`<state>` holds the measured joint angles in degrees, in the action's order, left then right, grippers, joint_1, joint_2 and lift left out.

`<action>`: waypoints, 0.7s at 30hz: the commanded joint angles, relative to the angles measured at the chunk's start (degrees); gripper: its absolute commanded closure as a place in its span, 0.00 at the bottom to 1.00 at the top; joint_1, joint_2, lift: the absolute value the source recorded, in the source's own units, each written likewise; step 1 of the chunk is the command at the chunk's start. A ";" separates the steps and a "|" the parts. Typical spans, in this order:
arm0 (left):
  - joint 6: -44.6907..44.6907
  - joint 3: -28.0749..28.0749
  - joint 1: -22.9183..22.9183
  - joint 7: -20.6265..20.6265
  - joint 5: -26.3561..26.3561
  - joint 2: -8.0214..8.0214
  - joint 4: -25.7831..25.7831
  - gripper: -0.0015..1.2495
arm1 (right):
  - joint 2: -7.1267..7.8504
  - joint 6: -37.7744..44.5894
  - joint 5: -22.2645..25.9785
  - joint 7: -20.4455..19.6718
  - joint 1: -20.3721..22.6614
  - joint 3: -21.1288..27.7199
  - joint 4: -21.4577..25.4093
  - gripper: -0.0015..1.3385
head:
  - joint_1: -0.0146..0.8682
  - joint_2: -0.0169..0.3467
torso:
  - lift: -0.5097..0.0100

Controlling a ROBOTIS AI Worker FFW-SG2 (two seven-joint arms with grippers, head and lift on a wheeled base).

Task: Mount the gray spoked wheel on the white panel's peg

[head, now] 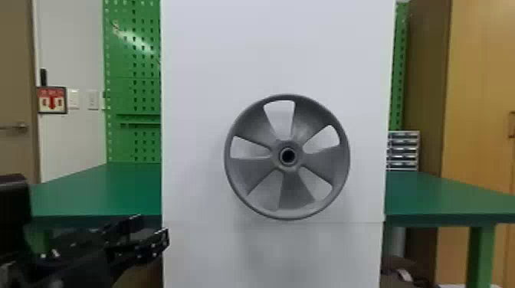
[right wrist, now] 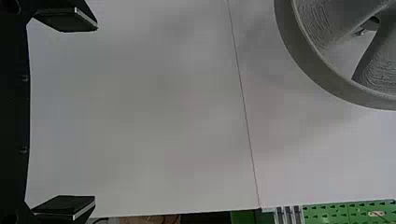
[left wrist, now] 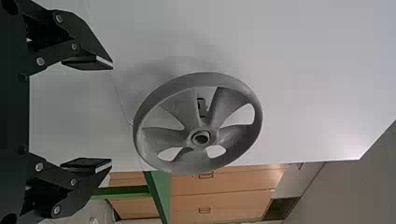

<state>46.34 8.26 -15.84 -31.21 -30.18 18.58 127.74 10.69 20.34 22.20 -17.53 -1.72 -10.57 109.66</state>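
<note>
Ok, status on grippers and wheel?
Left gripper open, empty. Right gripper open, empty. Gray wheel hanging on white panel, ungripped. Nothing in front of it.

Matt gray spoked wheel (head: 253, 170), ridged spokes (right wrist: 322, 23), smooth white panel (head: 199, 95), wood-look cabinet (head: 479, 95)

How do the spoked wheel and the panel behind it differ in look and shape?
The wheel is gray, the panel white. The wheel is round, with gaps between its spokes; the panel is flat and straight-edged. The panel extends past the wheel's rim all around. Both stand upright.
</note>
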 commanded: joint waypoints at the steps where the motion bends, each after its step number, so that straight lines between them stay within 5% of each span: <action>1: -0.02 0.09 0.11 0.01 0.12 -0.13 -0.03 0.41 | -1.64 -5.75 -4.10 3.20 2.16 1.08 -3.40 0.00 | 0.11 0.03 | 0.05; 13: -0.11 0.35 0.28 -0.08 0.21 -0.39 -0.03 0.41 | -5.77 -21.39 -10.34 12.70 4.26 2.57 -15.79 0.00 | 0.11 0.03 | 0.05; 21: -0.20 0.26 0.37 -0.08 0.39 -0.57 -0.03 0.41 | -7.62 -29.12 -12.01 15.24 4.88 3.80 -24.58 0.00 | 0.11 0.03 | 0.05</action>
<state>46.22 8.56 -15.52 -31.29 -29.92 18.08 127.70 3.95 -5.92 10.59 -2.87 2.90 -7.52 89.08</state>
